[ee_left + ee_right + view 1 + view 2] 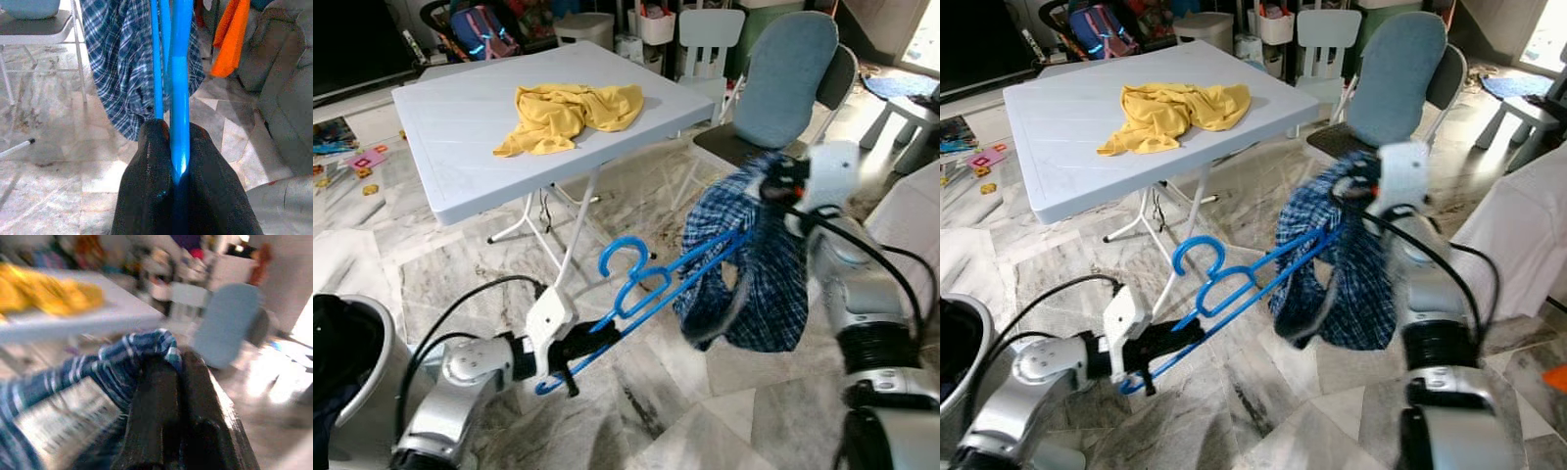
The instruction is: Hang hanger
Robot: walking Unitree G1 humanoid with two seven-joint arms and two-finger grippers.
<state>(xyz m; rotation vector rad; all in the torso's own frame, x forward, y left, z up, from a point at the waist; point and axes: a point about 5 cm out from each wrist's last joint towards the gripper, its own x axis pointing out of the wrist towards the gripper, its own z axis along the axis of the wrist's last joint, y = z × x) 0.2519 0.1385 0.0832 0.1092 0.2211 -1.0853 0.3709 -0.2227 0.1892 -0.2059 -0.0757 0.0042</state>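
Marble floor (646,392) is being viewed from above, with a white folding table (460,127) standing ahead and a yellow garment (570,114) lying crumpled on its top. A blue-cushioned chair (785,78) is standing behind the table's right corner, and a white child's chair (710,39) is sitting further back. A blue hanger (641,284) is being held in mid-air over the floor, between the two arms. Its lower end is being clamped by the left gripper (570,351), fingers (151,166) pinched narrow around the blue bar, as is being shown in the left wrist view. The hanger's far end is being run into a blue plaid shirt (754,264), which is draping down beside the chair. A bunched fold of the shirt's top is being pinched by the right gripper (1356,188), fingers (161,396) closed narrow on the cloth. An orange cloth (234,39) is being seen hanging behind the shirt in the left wrist view. A pale bin's rim (362,338) is showing at lower left.
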